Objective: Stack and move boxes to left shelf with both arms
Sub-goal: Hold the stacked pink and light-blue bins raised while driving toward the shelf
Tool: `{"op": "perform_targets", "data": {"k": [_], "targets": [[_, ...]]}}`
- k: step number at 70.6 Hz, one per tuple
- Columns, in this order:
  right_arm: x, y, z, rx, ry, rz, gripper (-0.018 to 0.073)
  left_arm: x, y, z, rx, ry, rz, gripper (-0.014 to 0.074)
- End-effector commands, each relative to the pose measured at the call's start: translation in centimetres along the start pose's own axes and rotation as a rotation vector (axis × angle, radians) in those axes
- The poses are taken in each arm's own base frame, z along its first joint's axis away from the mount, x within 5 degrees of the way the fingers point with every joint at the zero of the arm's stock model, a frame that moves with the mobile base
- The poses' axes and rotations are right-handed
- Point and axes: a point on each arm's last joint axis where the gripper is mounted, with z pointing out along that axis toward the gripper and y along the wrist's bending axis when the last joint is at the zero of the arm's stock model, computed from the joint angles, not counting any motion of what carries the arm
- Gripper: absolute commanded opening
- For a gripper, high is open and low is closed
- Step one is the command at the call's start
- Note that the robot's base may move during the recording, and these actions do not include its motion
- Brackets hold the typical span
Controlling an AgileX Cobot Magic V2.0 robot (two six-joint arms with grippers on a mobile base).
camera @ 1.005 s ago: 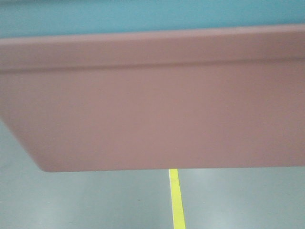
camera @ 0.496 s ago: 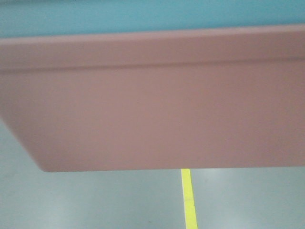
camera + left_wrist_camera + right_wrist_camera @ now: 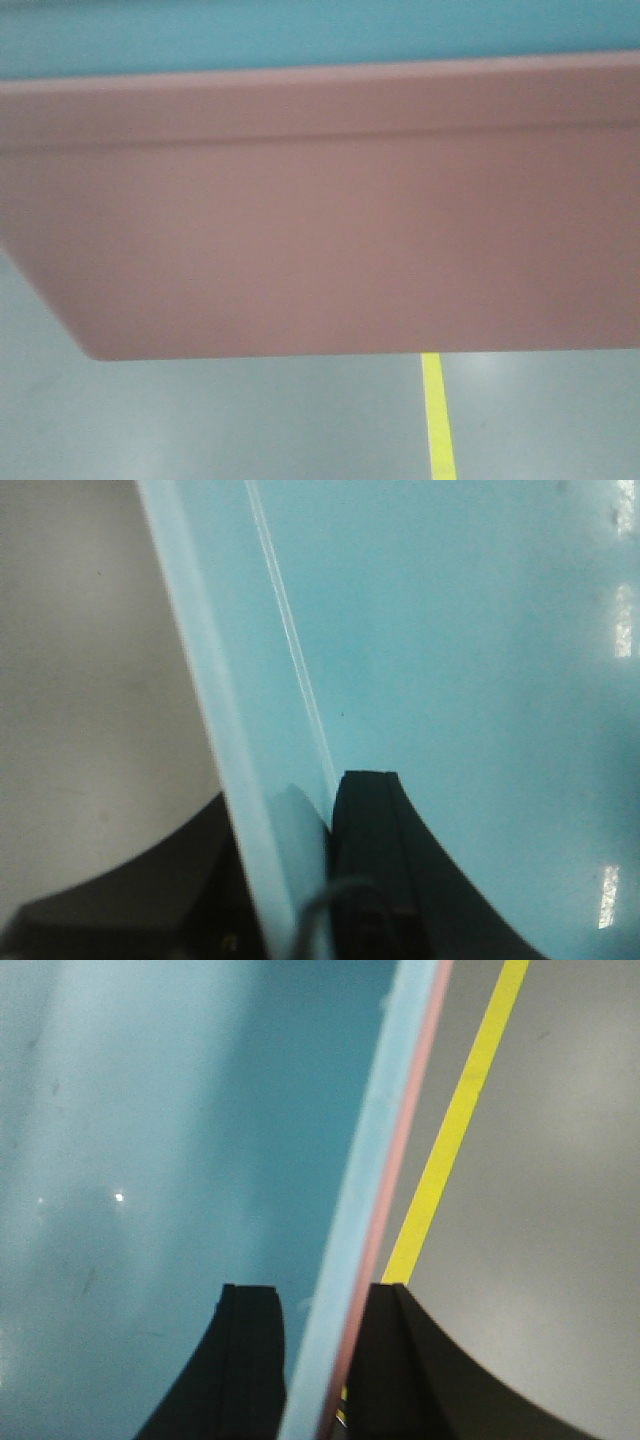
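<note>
The blue bin [image 3: 150,1110] is sitting nested in the pink bin [image 3: 320,230], both hanging over the grey floor [image 3: 200,420] and its yellow line [image 3: 438,420]. The left tool [image 3: 290,810] is clamping the blue wall, and the right tool [image 3: 320,1300] is clamping both rims.

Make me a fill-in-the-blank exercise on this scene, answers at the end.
The outer box filling the front view is ___.
The inner box nested in it is light ___.
The floor line below them is ___.
The right hand pinches their walls, one finger inside, one ___.
Answers: pink; blue; yellow; outside.
</note>
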Motion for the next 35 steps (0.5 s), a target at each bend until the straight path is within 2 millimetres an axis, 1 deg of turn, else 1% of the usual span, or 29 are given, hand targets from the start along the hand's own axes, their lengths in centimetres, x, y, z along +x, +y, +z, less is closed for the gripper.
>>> {"op": "perform_targets", "data": {"k": [1, 35], "targets": [[-1.8, 0.47, -2.12, -0.066, -0.19, 0.006, 0.0032, -1.33, -0.25, -2.07, 0.063, -0.133, 0.039, -0.0003], [-1.8, 0.47, -2.12, -0.066, -0.19, 0.006, 0.0032, -1.33, -0.25, -2.07, 0.063, -0.133, 0.039, -0.0003]]}}
